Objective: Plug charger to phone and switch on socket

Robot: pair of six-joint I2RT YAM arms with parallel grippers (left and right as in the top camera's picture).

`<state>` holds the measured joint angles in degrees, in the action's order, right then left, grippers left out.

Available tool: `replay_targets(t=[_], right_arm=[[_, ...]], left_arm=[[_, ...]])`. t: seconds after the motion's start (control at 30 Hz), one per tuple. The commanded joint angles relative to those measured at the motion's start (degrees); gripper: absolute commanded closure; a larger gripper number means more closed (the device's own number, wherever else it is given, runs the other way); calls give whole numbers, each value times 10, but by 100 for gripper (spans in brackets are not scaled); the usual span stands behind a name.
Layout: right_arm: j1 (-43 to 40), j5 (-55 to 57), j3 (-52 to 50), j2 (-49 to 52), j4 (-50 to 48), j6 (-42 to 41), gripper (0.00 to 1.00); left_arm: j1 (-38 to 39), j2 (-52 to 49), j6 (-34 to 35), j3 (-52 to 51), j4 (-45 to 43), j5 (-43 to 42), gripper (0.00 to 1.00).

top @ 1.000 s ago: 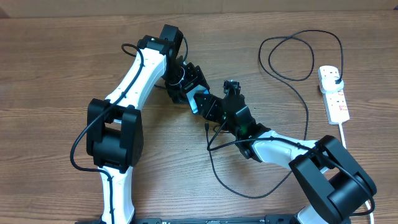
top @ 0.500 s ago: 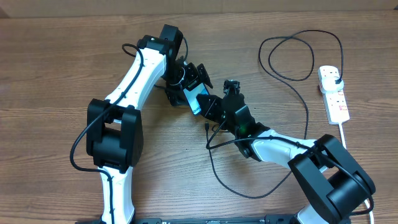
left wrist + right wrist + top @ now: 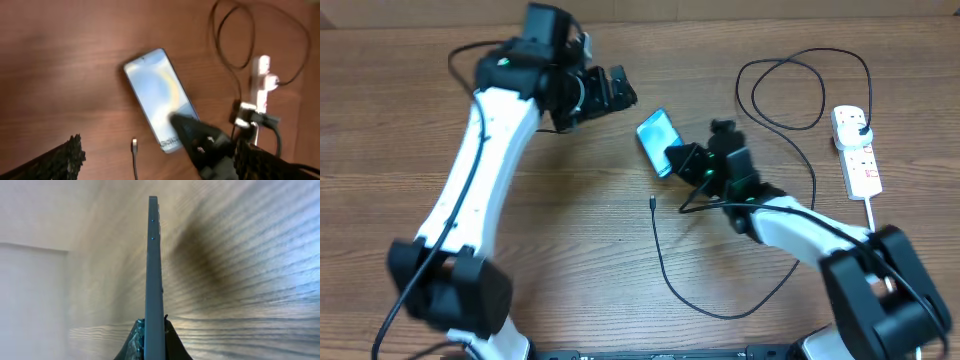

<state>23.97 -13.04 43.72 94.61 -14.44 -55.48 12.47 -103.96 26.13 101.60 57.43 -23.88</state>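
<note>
The phone (image 3: pixel 655 135), with its light blue screen up, is held at its lower end by my right gripper (image 3: pixel 678 158), which is shut on it. In the right wrist view the phone (image 3: pixel 154 265) stands edge-on between the fingers (image 3: pixel 154 340). My left gripper (image 3: pixel 618 90) is open and empty, up and to the left of the phone. In its wrist view the phone (image 3: pixel 157 95) lies below between the spread fingers (image 3: pixel 160 170). The charger's connector tip (image 3: pixel 651 203) lies loose on the table and also shows in the left wrist view (image 3: pixel 134 145). Its white plug (image 3: pixel 860 124) sits in the socket (image 3: pixel 858 155).
The black charger cable (image 3: pixel 790 120) loops across the right side of the wooden table and curls toward the front (image 3: pixel 720 312). The socket's white cord (image 3: pixel 872 215) runs toward the front right. The right arm lies over part of the cable.
My left gripper has let go of the phone and pulled away up and to the left. My right gripper has shut on the phone and has shifted a little to the right.
</note>
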Motion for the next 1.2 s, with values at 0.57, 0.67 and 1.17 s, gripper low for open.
replay_targets(t=[0.57, 0.67, 1.17], right_arm=[[-64, -144, 20, -137, 70, -42, 96], [-56, -163, 20, -118, 32, -49, 96], [-4, -191, 20, -47, -83, -65, 96]], left_arm=[[-18, 183, 291, -706, -959, -196, 0], [-12, 153, 334, -723, -1034, -189, 0], [-1, -15, 482, -712, -1330, -165, 0]])
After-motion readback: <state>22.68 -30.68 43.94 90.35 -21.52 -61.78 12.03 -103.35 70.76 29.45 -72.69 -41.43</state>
